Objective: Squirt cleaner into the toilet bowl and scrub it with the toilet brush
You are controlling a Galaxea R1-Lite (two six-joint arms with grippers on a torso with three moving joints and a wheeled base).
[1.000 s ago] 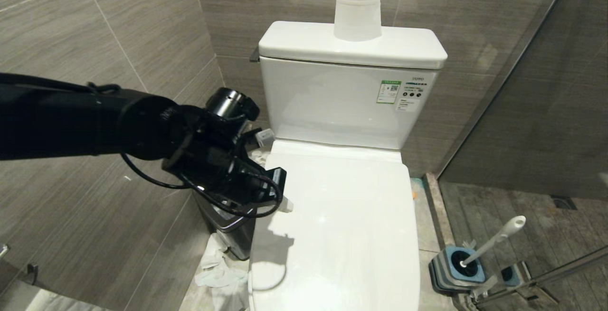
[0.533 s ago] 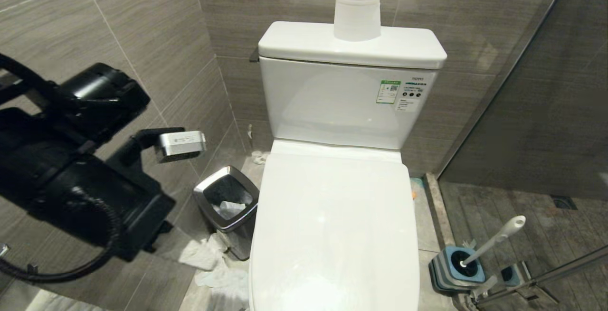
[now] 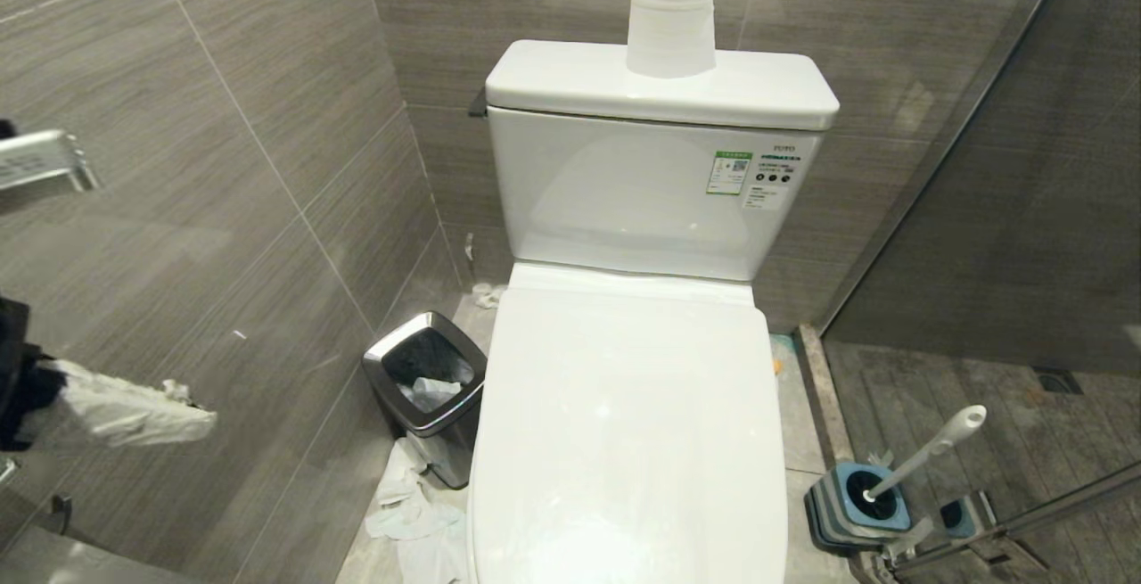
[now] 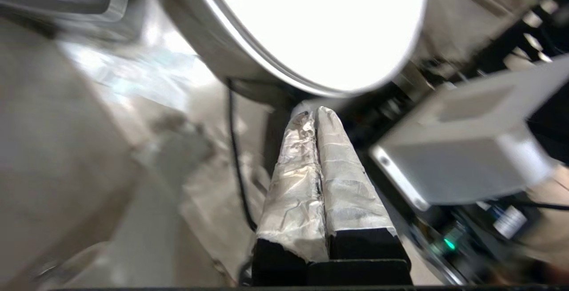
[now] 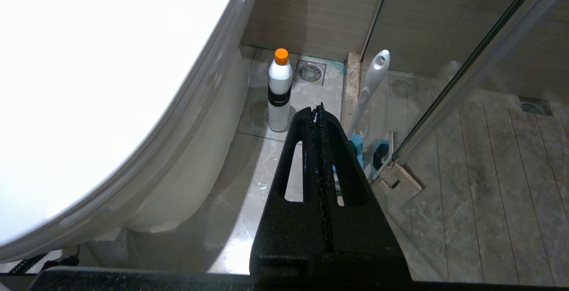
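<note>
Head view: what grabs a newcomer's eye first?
The big white toilet fills the centre, its lid down, with a paper roll standing on the tank. The toilet brush leans in its blue holder on the floor at lower right, and a steel-rimmed trash bin sits left of the toilet with crumpled paper beside it. The left end effector, wrapped in white, pokes in at the left edge.

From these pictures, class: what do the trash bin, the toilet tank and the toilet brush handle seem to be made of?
Trash bin: probably brushed or polished steel, going by its mirror-like grey rim.
Toilet tank: likely glazed ceramic, since it is white and glossy with soft reflections.
Toilet brush handle: seemingly moulded plastic, being smooth, matte and white-grey with a rounded end.
</note>
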